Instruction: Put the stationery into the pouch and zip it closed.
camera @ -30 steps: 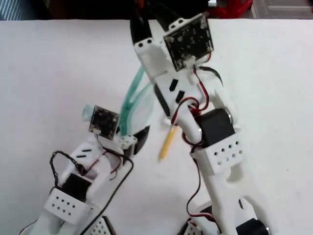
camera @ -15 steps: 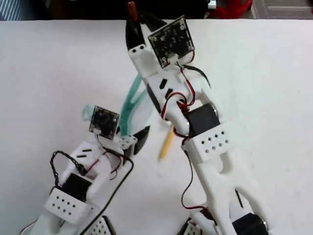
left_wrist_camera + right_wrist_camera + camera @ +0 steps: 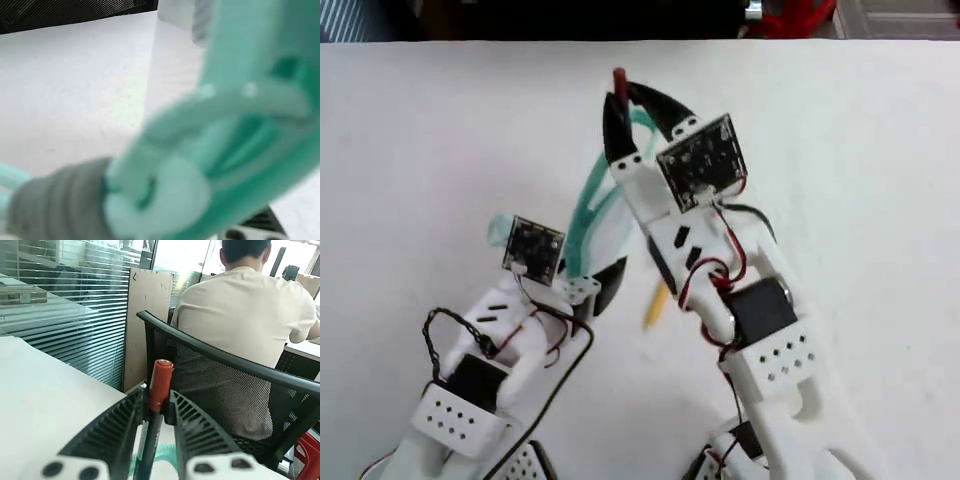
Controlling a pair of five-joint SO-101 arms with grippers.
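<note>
The right gripper [image 3: 628, 98] pinches a red-capped pen [image 3: 160, 377] between nearly closed jaws over the far end of the teal-rimmed pouch [image 3: 588, 205], whose near end the left gripper [image 3: 595, 285] clamps, a yellow pencil [image 3: 658, 305] lying just right of it.

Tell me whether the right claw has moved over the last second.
Yes. The right claw, shut on the red-capped pen, has pulled back from the far edge of the table toward the yellow pencil, which has stayed put.

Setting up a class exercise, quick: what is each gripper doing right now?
Left gripper: at the pouch; grip cannot be told.
Right gripper: shut on the red-capped pen.
</note>
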